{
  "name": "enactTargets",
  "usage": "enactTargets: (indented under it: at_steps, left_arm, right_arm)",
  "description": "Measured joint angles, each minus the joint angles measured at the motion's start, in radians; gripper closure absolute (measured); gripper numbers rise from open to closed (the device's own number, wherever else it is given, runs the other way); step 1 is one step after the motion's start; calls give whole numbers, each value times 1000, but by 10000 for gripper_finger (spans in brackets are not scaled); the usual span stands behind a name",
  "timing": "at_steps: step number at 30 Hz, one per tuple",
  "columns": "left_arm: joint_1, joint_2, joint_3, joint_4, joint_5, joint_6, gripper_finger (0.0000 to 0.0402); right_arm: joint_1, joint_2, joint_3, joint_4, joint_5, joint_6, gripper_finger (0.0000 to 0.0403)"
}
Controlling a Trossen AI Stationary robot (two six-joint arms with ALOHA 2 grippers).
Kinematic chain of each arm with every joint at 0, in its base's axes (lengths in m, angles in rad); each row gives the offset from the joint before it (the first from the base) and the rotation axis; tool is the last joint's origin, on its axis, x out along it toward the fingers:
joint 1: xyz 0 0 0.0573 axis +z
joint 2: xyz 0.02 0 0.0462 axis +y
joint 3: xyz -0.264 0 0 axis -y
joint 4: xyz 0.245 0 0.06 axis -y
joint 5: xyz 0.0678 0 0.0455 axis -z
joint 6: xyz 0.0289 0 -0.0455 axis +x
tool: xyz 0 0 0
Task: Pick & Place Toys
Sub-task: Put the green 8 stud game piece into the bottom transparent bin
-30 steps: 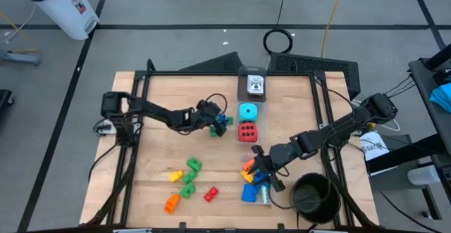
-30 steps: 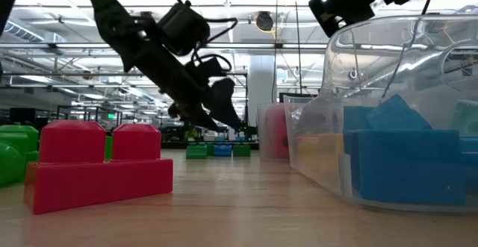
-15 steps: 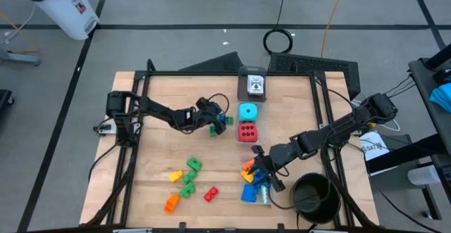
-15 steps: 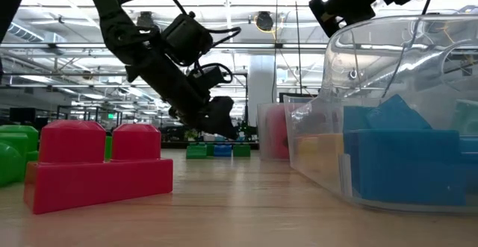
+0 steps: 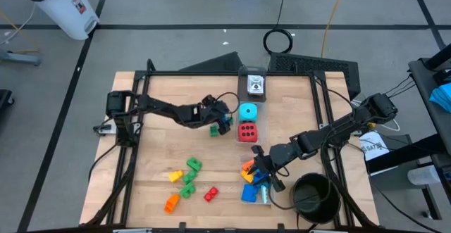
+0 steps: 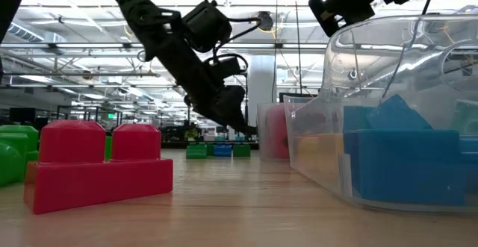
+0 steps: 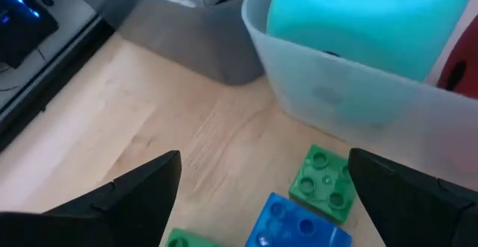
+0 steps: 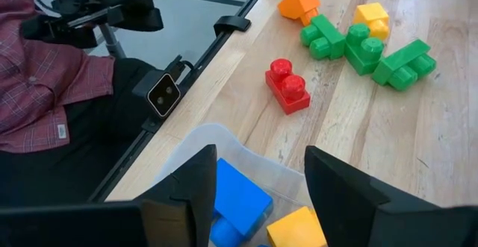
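Two green bricks (image 7: 325,183) and a blue brick (image 7: 299,224) lie in a small cluster on the wood near the table's middle. My left gripper (image 7: 265,198) is open, one finger on either side of them and apart from them; in the high view it (image 5: 223,119) sits left of the cyan die (image 5: 247,111). My right gripper (image 8: 261,195) is open above a clear box (image 5: 255,185) holding blue (image 8: 239,198) and orange bricks. Loose green (image 5: 192,166), yellow (image 5: 175,177), red (image 5: 210,193) and orange (image 5: 171,203) bricks lie at the near left.
The cyan die and a red die (image 5: 246,131) sit in clear boxes in a row with a card box (image 5: 254,85) at the far middle. A black bowl (image 5: 312,194) stands near right. A person's plaid sleeve (image 8: 37,90) shows beyond the near edge.
My left gripper has moved a little toward the table's right edge, toward the cyan die's box, and rolled slightly about its own axis, staying open. The bricks have not moved.
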Motion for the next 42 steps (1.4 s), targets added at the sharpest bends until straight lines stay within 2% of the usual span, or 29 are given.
enactTargets:
  at_steps: [3, 8, 16, 21, 32, 35, 39, 42]
  left_arm:
    - [10, 0, 19, -56, 5, 0, 11]
    - [30, 1, 19, -89, 72, -27, 11]
    - [33, 64, 22, -68, 66, -29, 11]
    - [32, 47, 25, -196, 41, -91, 11]
    - [5, -138, 14, -594, 53, -173, 11]
    - [-7, -216, 16, -673, 46, -231, 11]
    - [-4, -297, 16, -760, -15, -264, 11]
    - [34, -318, 17, -761, 9, -245, 11]
  right_arm:
    - [0, 0, 0, 0, 0, 4, 233]
    - [0, 0, 0, 0, 0, 10, 232]
    - [0, 0, 0, -1, 0, 11, 232]
    - [0, 0, 0, -7, 0, 11, 233]
    - [1, 0, 0, -11, 0, 11, 232]
    - [1, 0, 0, -10, 0, 11, 232]
    - [1, 0, 0, -9, 0, 11, 232]
    - [1, 0, 0, -9, 0, 11, 232]
